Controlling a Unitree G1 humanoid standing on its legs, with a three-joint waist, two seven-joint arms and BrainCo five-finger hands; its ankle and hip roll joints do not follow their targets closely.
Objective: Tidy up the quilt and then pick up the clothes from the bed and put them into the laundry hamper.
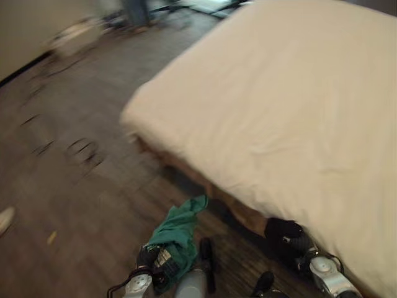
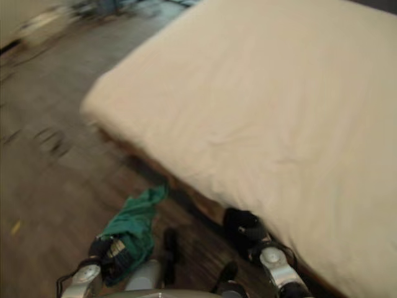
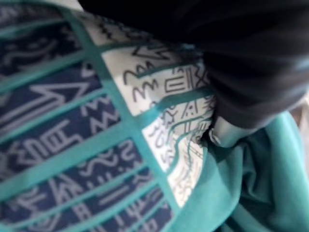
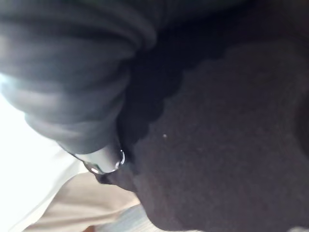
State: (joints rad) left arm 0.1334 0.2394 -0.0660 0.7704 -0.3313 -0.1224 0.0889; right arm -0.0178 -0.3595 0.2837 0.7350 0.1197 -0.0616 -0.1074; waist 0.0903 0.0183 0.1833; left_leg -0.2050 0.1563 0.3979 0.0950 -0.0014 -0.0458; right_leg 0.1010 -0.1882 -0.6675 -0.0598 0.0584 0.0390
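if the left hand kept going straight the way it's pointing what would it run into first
Probably only the green garment bunched against the left hand; beyond that lies the grey floor, though depth is unclear.

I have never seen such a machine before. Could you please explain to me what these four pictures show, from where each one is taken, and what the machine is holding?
This is a humanoid robot on two legs. Two pictures come from a stereo camera on its head, looking down. They show a bed under a smooth cream quilt, beside a grey floor.

The other two pictures come from cameras on its wrists, very close to each hand. The left hand carries a green garment with a patterned blue and white panel; the cloth is gripped in the hand, with a dark finger showing against it. The right hand, beside the bed's edge, holds a dark garment, a finger showing over it too.

A hamper cannot be made out here.
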